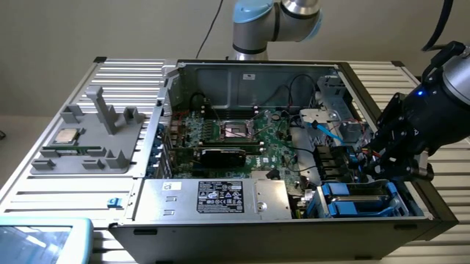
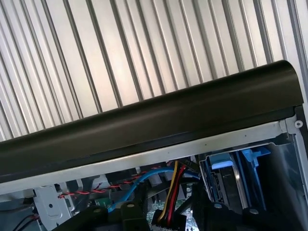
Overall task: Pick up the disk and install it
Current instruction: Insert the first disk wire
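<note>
Disk (image 1: 358,197) w/ blue rails lies just beside gripper (image 1: 393,165).

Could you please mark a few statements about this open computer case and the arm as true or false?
1. A small square chip lies on the grey fixture. True.
2. The gripper hangs above the grey fixture. False: it is at the case's side on the exterior view's right, close to the disk.
3. The computer case lies open on the ribbed table. True.
4. The disk lies on the table outside the case. False: with its blue rails it sits inside the case, in the corner nearest the exterior camera, on that view's right.
</note>
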You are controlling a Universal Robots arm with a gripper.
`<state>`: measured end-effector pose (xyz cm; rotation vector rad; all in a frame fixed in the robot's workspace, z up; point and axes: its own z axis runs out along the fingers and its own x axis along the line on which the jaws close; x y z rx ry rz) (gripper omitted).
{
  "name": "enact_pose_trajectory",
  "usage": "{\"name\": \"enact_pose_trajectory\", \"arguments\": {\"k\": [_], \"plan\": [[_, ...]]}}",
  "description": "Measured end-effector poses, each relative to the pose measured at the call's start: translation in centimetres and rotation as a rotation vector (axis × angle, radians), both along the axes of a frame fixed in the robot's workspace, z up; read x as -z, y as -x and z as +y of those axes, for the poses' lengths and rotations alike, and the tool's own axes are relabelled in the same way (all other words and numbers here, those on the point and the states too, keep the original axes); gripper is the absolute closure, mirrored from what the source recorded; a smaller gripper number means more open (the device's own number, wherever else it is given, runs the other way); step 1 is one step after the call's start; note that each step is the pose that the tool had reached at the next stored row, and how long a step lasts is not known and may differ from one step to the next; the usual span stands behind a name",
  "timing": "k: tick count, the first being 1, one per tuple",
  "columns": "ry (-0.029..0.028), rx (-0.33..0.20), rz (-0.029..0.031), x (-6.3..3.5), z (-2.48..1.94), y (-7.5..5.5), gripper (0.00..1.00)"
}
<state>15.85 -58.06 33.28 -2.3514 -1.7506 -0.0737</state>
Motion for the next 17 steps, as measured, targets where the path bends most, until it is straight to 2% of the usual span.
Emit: {"name": "enact_pose_trajectory", "arguments": {"k": [6, 8, 9, 13, 17], "plan": [[0.0, 0.001, 0.0008, 0.0, 0.0, 0.0, 0.53], [0.0, 0.001, 0.0008, 0.0, 0.0, 0.0, 0.56], [0.0, 0.001, 0.0008, 0.0, 0.0, 0.0, 0.63], [0.0001, 0.001, 0.0008, 0.0, 0.0, 0.0, 0.63], [0.0041, 0.002, 0.0008, -0.13, 0.01, 0.02, 0.63]]}}
